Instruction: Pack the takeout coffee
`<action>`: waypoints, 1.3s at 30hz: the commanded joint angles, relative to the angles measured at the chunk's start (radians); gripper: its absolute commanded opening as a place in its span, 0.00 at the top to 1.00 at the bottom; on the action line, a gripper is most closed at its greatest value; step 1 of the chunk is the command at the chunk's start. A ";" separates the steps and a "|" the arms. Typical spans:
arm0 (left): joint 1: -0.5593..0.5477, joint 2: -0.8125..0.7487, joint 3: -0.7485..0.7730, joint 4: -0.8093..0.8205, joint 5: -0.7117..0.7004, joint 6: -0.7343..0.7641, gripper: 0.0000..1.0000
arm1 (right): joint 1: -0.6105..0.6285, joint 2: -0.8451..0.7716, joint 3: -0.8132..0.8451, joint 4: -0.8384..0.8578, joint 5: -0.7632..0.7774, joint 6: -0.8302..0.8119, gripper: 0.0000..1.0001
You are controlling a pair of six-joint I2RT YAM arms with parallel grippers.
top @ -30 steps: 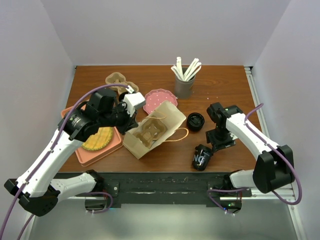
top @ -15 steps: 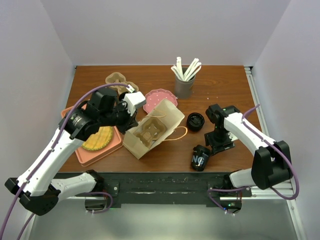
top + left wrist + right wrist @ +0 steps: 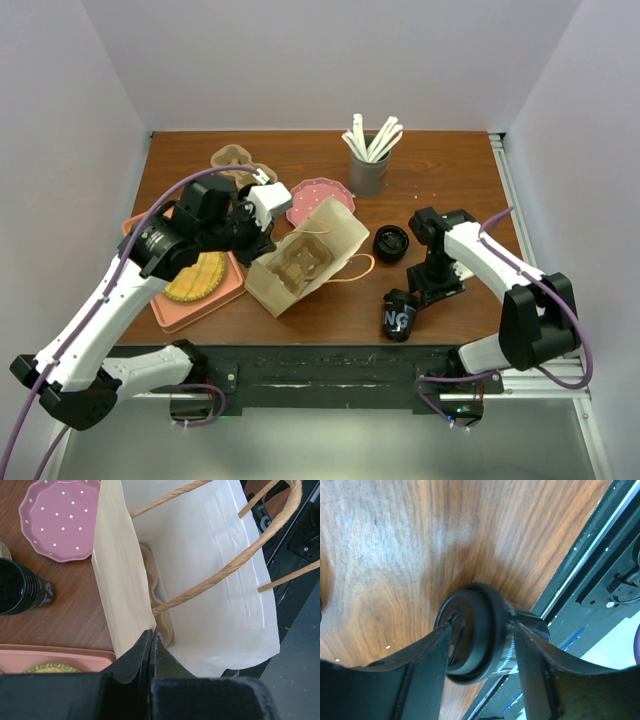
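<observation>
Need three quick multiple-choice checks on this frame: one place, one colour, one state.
1. Relative to the paper bag, the dotted plate lies: A) inside it B) just behind it, toward the table's back C) in front of it.
2. The lidded coffee cup is: A) white B) red C) black.
3. The left jaws are: A) shut on the paper bag's edge B) wide open C) shut on the plate.

Key: 1 B, the top view shows the plate beyond the bag's far side. 2 C, body and lid are both black. 3 A, the left wrist view shows them pinching the bag's wall.
</observation>
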 commanded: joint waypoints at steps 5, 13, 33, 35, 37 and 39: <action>-0.006 0.004 0.040 0.024 0.002 0.015 1.00 | 0.002 -0.036 0.022 0.016 0.036 0.011 0.55; -0.007 0.002 0.049 0.026 -0.001 0.020 1.00 | 0.003 -0.047 0.022 0.038 0.039 0.021 0.64; -0.006 -0.021 0.047 0.015 -0.001 0.022 1.00 | 0.066 -0.018 0.069 -0.018 -0.031 0.090 0.49; -0.006 -0.022 0.050 0.014 -0.002 0.022 1.00 | 0.069 -0.007 0.068 -0.008 -0.031 0.091 0.47; -0.007 -0.024 0.052 0.011 -0.004 0.023 1.00 | 0.069 0.005 0.069 -0.004 -0.041 0.088 0.44; -0.007 -0.025 0.052 0.009 -0.004 0.023 1.00 | 0.072 0.020 0.071 0.002 -0.050 0.078 0.43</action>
